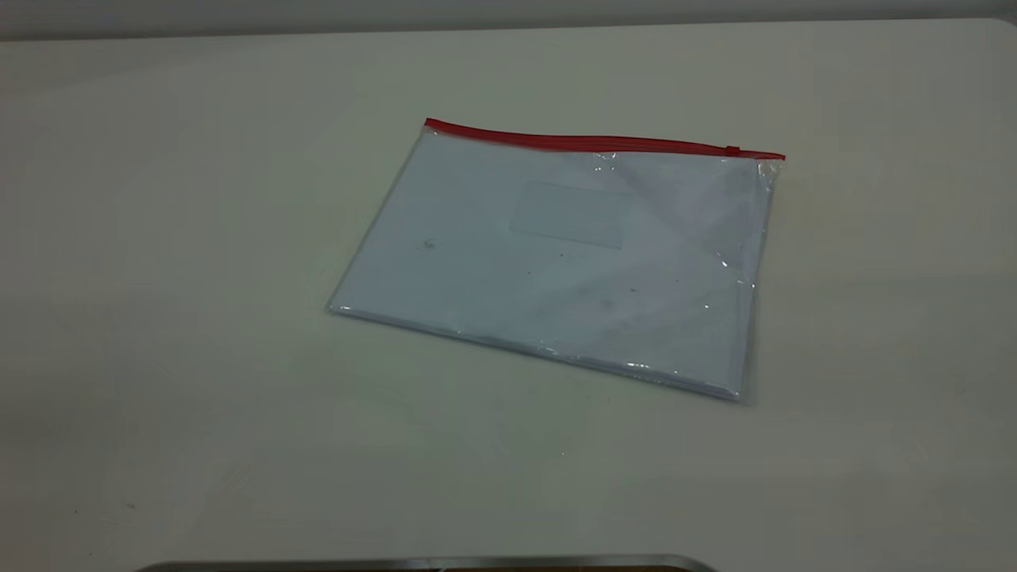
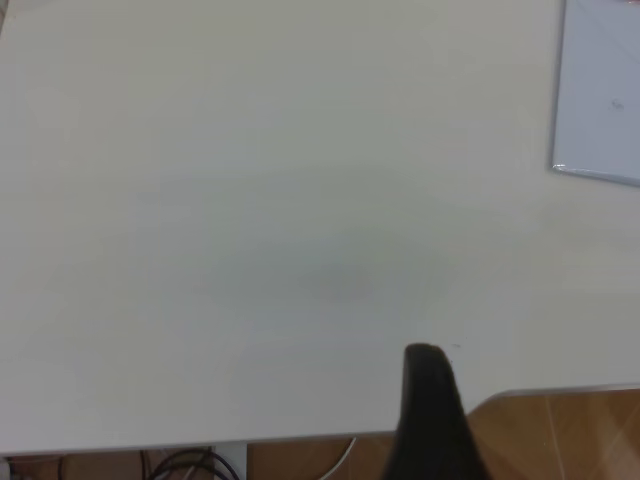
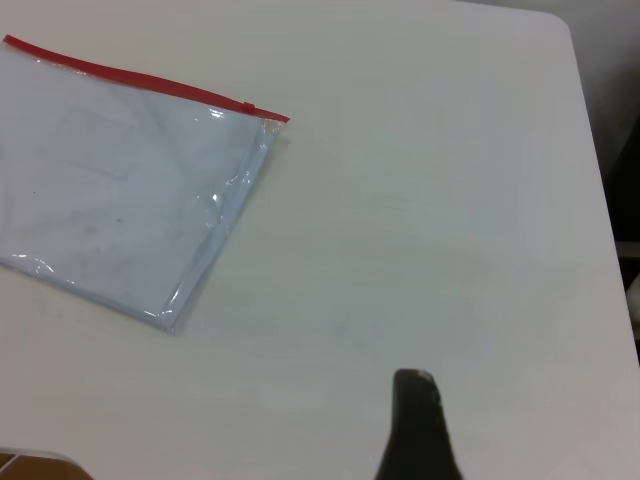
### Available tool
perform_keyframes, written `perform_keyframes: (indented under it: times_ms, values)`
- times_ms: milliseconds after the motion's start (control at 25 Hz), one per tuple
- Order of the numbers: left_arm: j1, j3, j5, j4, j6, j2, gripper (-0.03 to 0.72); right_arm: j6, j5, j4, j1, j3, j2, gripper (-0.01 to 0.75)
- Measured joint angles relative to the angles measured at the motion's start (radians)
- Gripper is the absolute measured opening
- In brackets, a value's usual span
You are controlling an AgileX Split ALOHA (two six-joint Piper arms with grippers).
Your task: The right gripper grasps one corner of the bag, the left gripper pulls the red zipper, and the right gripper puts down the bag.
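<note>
Pale cream table (image 1: 199,357) fills every view, with a strip of grey wall behind its far edge. I take the bag (image 1: 556,262) as my landmark; it lies flat near the table's middle, nothing touching it.

Left of the bag: my left gripper (image 2: 430,420) hovers high near the table's front edge, well apart from the bag. Only one dark finger shows on its wrist camera, so I cannot tell whether it is spread or closed. That camera catches just the bag's near left corner at the frame edge.

At the bag: clear, glossy plastic, white paper inside, wrinkled toward its right end. The red zipper (image 1: 604,143) runs along the far long edge, and the small slider (image 1: 732,150) sits almost at its right end.

Right of the bag: my right gripper (image 3: 415,430) hangs over bare table, well apart from the bag's right side. Again one finger only in view; spread or closed, cannot tell.

My read: nothing started, corner grasp comes first.

Risks from here:
- Bag lies flat and slick, so fingers could skate over the corner or push the bag away instead of pinching it.
- Slider is close to the right corners; a grasp there could block the left gripper's access.
- Weak hold, and pulling the slider would drag the whole bag.
</note>
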Motion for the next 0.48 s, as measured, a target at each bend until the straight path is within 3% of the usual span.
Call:
perform_keyframes:
  times_ms: [240, 480]
  values:
    - [0.0, -0.013, -0.009, 0.0, -0.017, 0.025, 0.59, 0.0, 0.0, 0.0, 0.0, 0.0, 0.0, 0.588]
    - [0.0, -0.175, -0.105, 0.0, -0.046, 0.331, 0.59, 0.001, 0.0, 0.001, 0.0, 0.0, 0.0, 0.588]
